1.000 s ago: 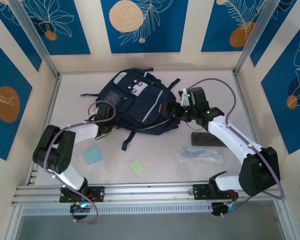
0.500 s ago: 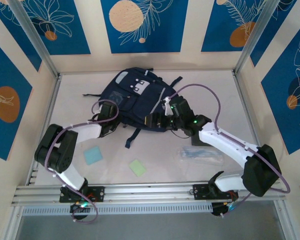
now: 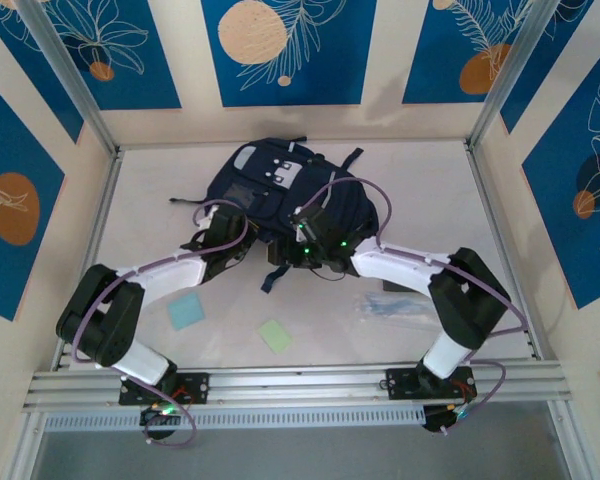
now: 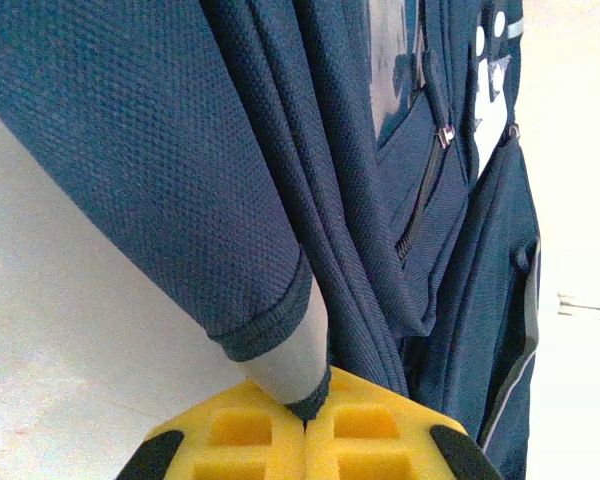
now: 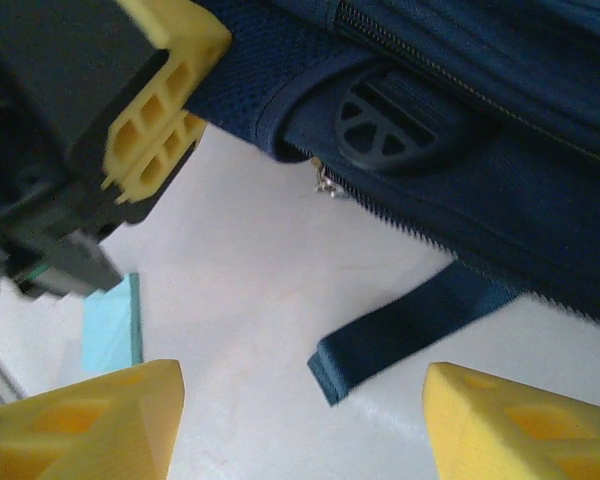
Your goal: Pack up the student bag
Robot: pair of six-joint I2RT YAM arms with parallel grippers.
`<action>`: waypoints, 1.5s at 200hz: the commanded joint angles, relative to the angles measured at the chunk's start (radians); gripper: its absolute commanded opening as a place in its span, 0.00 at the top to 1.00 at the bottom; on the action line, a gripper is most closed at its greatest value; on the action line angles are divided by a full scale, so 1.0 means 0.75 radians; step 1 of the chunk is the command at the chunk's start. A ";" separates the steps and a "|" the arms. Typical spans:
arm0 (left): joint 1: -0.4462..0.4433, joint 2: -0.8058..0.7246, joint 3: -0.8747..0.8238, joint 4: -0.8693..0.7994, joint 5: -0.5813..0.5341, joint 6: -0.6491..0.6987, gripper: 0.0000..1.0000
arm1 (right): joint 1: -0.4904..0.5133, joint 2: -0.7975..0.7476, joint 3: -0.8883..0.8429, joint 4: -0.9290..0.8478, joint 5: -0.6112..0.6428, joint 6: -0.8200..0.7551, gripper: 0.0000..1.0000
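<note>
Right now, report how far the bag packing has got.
Done: nothing packed that I can see. In hand: the left gripper, jaws shut, pinches an edge of the student bag; the right gripper, jaws open, sits by the zipper pull on its near side. Left: opening the bag and loading the blue pad, green pad and clear packet, all lying on the table outside it.

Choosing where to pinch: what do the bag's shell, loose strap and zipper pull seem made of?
Student bag shell: matte woven synthetic, by its fine mesh-like texture. Strap: flat woven webbing, ribbed. Zipper pull: small and glinting, probably metal.
</note>
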 commanded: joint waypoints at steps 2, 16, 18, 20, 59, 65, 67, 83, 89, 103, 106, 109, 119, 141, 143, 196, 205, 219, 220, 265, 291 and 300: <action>-0.036 -0.016 0.034 0.140 0.004 -0.046 1.00 | 0.023 0.081 0.073 0.035 0.135 -0.012 0.35; -0.044 -0.022 0.035 0.142 0.007 -0.050 1.00 | 0.027 0.132 0.106 0.019 0.227 -0.004 0.37; -0.046 -0.024 0.034 0.142 0.006 -0.051 1.00 | 0.026 0.140 0.110 0.020 0.238 -0.002 0.37; -0.049 -0.024 0.034 0.142 0.006 -0.053 1.00 | 0.027 0.148 0.114 0.021 0.250 -0.001 0.37; -0.078 -0.043 0.019 0.158 0.015 -0.090 1.00 | 0.049 0.300 0.197 0.050 0.518 0.046 0.40; -0.082 -0.046 0.018 0.161 0.018 -0.095 1.00 | 0.055 0.320 0.204 0.067 0.559 0.052 0.41; -0.083 -0.047 0.017 0.162 0.018 -0.097 1.00 | 0.057 0.325 0.206 0.069 0.572 0.053 0.41; -0.092 -0.056 0.008 0.161 0.018 -0.104 1.00 | 0.068 0.365 0.226 0.102 0.669 0.055 0.44; -0.092 -0.061 0.005 0.162 0.020 -0.107 1.00 | 0.069 0.375 0.231 0.113 0.693 0.053 0.47; -0.093 -0.067 -0.005 0.162 0.022 -0.117 1.00 | 0.069 0.388 0.231 0.159 0.722 0.035 0.56; -0.094 -0.067 -0.006 0.163 0.022 -0.117 1.00 | 0.070 0.389 0.231 0.168 0.725 0.028 0.59; -0.094 -0.067 -0.008 0.164 0.023 -0.122 1.00 | 0.070 0.390 0.231 0.175 0.728 0.024 0.62; -0.096 -0.067 -0.013 0.169 0.024 -0.128 1.00 | 0.070 0.392 0.226 0.190 0.745 0.020 0.70; -0.096 -0.060 -0.015 0.173 0.025 -0.135 1.00 | 0.070 0.375 0.203 0.218 0.769 -0.009 0.96; -0.096 -0.060 -0.016 0.173 0.024 -0.137 1.00 | 0.070 0.372 0.201 0.218 0.771 -0.013 0.98; -0.062 -0.032 -0.031 0.153 -0.106 -0.040 1.00 | 0.005 0.210 0.123 -0.056 0.476 -0.105 1.00; -0.048 -0.015 -0.037 0.171 -0.120 -0.007 1.00 | -0.032 0.187 0.121 -0.154 0.308 -0.113 1.00; -0.023 0.023 -0.033 0.184 -0.124 0.026 1.00 | -0.093 0.165 0.126 -0.336 0.083 -0.103 1.00; -0.021 0.027 -0.033 0.187 -0.123 0.029 1.00 | -0.098 0.164 0.125 -0.347 0.066 -0.106 1.00; 0.084 0.163 -0.017 0.305 -0.054 0.095 1.00 | -0.283 0.005 0.060 -0.733 -0.219 -0.274 1.00; 0.127 0.217 0.036 0.332 -0.018 0.165 1.00 | -0.416 -0.059 0.057 -0.885 -0.232 -0.406 1.00; 0.140 0.241 0.075 0.326 0.009 0.200 1.00 | -0.451 -0.066 0.060 -0.898 -0.274 -0.430 1.00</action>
